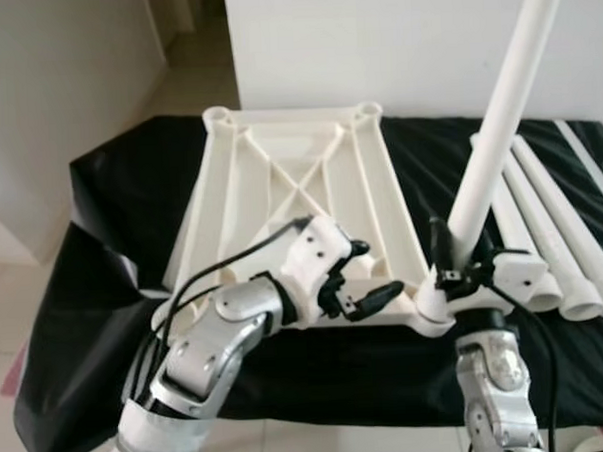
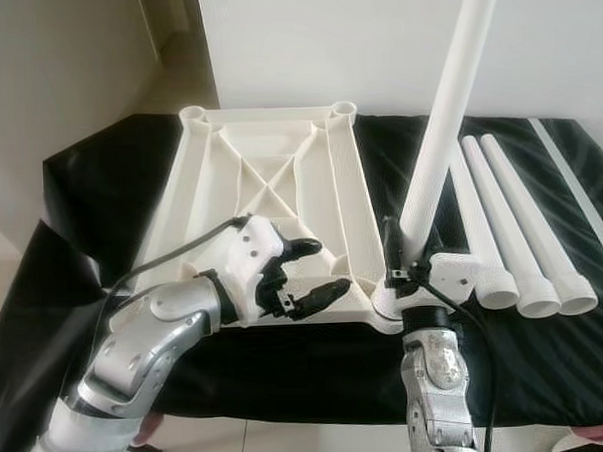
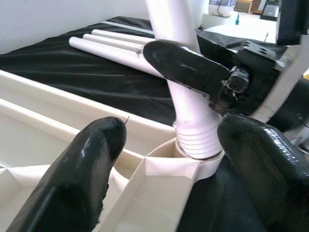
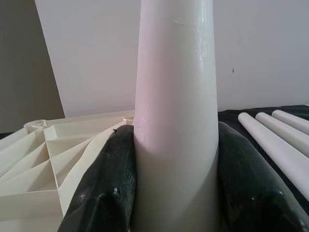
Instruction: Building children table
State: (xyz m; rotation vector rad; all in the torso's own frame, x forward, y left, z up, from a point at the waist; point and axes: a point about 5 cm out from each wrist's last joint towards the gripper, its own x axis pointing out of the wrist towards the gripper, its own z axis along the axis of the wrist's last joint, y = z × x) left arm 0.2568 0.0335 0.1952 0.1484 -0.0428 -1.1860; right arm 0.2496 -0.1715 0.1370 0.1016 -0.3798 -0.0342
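Item: white tabletop (image 1: 300,201), underside up, on black-covered table (image 1: 110,184). My right gripper (image 1: 456,269) clamps 1 leg (image 1: 497,127) standing tilted in its near right corner socket. My left gripper (image 1: 369,283) hovers beside, fingers apart. 3 legs (image 2: 512,227) lie along the right edge.

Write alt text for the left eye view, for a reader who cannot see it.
The right gripper clamps a long white plastic table leg, tilted, its base in the near right corner socket of an upturned cream plastic tabletop on a black cloth. The left gripper hovers open beside it; three spare white legs lie to the right.
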